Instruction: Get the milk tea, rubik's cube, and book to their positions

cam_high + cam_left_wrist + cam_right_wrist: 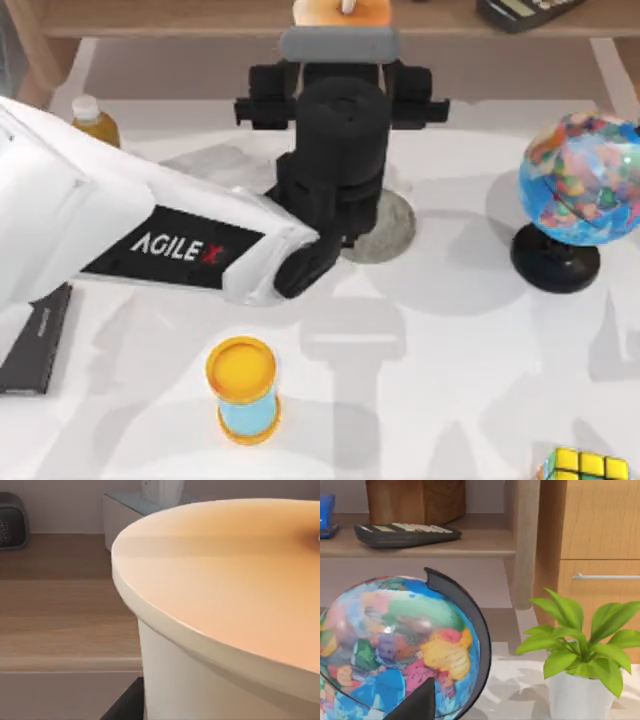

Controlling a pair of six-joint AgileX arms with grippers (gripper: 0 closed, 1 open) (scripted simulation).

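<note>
One milk tea [340, 10], one rubik's cube [585, 466], one globe [580, 180], one blue cylinder [243, 390].

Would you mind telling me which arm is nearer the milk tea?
Left: its gripper is right at the milk tea, lid close before its camera. The right arm faces the globe.

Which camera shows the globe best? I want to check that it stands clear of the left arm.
The top view: the whole globe on its black stand, at the table's right, apart from the left gripper near the back middle. The right wrist view shows the globe close up and cropped. The left wrist view faces the milk tea lid.
</note>
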